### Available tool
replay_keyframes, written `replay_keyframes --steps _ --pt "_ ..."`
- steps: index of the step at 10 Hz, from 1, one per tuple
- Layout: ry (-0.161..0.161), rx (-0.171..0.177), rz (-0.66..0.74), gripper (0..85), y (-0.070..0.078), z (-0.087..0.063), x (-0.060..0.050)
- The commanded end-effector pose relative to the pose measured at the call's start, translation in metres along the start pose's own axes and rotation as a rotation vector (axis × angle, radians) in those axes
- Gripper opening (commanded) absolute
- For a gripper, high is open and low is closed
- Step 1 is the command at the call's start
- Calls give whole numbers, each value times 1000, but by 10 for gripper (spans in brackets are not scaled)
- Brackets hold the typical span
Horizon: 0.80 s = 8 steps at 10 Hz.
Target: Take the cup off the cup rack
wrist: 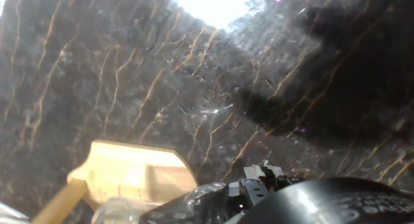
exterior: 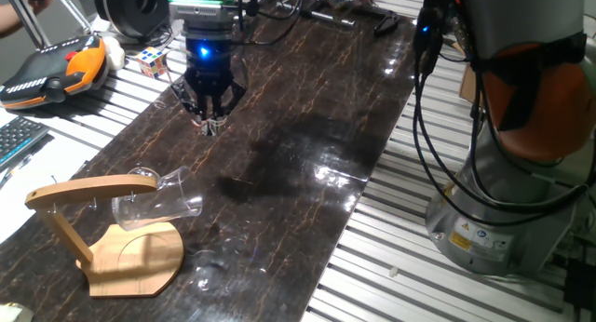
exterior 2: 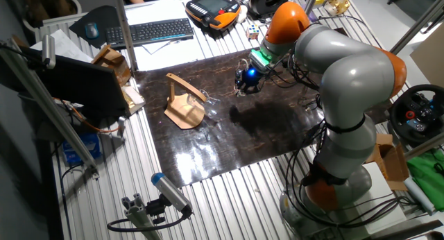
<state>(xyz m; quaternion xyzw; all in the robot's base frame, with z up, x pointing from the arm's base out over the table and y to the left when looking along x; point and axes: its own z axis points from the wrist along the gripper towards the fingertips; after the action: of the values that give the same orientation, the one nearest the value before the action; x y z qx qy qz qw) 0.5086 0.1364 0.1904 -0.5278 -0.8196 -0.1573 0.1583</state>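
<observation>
The cup rack is a light wooden stand at the near left of the dark mat. The cup, a clear glass tumbler, hangs tilted on the tip of the rack's curved top arm. My gripper hovers above the mat, well behind the rack and apart from it, pointing down with its fingers together and nothing between them. The other fixed view shows the rack, the cup and the gripper to their right. In the hand view the rack's base lies at the lower left, and the cup is barely discernible.
A dark marbled mat covers the table's middle. An orange-black teach pendant, a Rubik's cube and a keyboard lie at the left edge. The arm's base with its cables stands at the right.
</observation>
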Motion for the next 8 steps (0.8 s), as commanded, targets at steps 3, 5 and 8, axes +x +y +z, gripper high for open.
replay_keyframes --steps 3,5,8 --pt "4 12 -8 190 0 3 2" --pt "14 -5 27 317 -1 12 6" --pt "3 -54 145 450 1 23 19"
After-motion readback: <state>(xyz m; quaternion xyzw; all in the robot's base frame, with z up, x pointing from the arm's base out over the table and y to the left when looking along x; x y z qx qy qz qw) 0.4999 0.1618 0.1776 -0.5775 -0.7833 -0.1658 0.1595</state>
